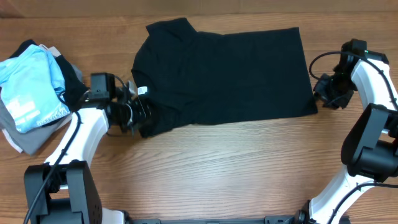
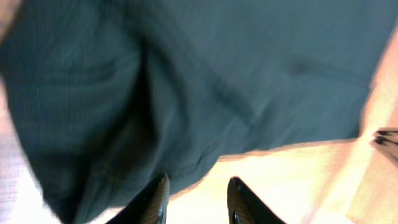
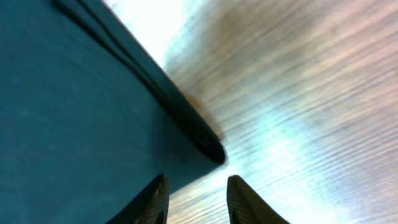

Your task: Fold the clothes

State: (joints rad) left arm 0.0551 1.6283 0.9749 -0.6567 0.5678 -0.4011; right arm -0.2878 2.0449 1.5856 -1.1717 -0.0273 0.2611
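While black T-shirt [image 1: 224, 74] lies flat | white label [image 1: 142, 90] unreadable | both jaws parted, empty

- A wooden table [image 1: 205, 168] fills the whole overhead frame, so no wall, floor or window shows.
- Its top is a warm mid-brown, with the grain running from left to right across the frame.
- The light is even from above, with only soft, short shadows.
- In the right wrist view a bright white glare [image 3: 155, 18] lies on the wood at upper centre.
- In the left wrist view the wood looks washed out and pale along the bottom and right edge.
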